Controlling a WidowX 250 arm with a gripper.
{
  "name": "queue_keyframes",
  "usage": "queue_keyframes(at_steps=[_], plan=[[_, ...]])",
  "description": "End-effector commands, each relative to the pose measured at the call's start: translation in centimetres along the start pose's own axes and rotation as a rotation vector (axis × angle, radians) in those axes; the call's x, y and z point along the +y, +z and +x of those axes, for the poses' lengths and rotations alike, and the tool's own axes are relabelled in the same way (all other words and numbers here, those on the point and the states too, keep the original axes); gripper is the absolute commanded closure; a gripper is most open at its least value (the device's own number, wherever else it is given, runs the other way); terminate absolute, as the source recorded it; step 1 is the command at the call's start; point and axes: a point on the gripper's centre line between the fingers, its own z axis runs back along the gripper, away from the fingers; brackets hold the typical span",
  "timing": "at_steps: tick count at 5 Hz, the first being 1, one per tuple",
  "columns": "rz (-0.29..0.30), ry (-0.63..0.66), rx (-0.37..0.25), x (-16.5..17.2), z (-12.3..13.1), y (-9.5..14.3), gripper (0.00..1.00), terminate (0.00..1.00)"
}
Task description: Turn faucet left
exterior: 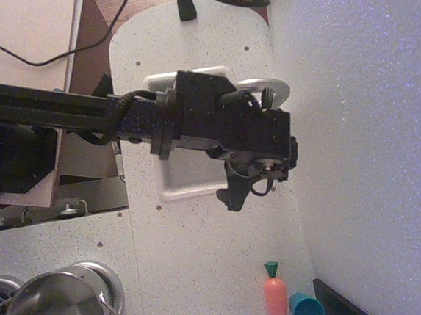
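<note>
The faucet (265, 85) shows as a shiny silver curved piece at the back rim of the sink basin (186, 185). Its base is hidden under my arm. My black gripper (243, 190) hangs over the right part of the basin, just in front of the faucet. One dark finger (233, 195) points down toward the basin's front edge. The wrist body covers the jaws, so I cannot tell whether they are open or shut. Nothing shows between them.
A toy carrot (275, 299) and a blue cup (306, 312) lie on the speckled counter at the front right. A metal pot (65, 301) stands at the front left. A white wall (359, 141) runs along the right side. A black cable (187, 4) lies at the back.
</note>
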Motion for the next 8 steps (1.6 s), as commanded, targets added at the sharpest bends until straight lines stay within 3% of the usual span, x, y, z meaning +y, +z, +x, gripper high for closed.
queue_keyframes(at_steps=[1, 2, 3, 4, 5, 6, 7, 8], plan=[[0.000, 0.000, 0.000, 0.0, 0.0, 0.0, 0.00, 0.00], [0.037, 0.040, 0.018, 4.4, -1.3, -1.8, 0.00, 0.00], [0.000, 0.241, -0.081, 9.0, 0.9, 1.4, 0.00, 0.00], [-0.020, 0.444, -0.225, 13.9, 2.1, 6.8, 0.00, 0.00], [-0.054, 0.585, -0.316, 18.6, 2.2, 10.6, 0.00, 0.00], [-0.042, 0.550, -0.305, 22.4, 1.8, 10.5, 0.00, 0.00], [0.014, 0.442, -0.255, 19.0, 1.5, 8.9, 0.00, 0.00], [-0.007, 0.446, -0.264, 18.0, 0.8, 9.7, 0.00, 0.00]])
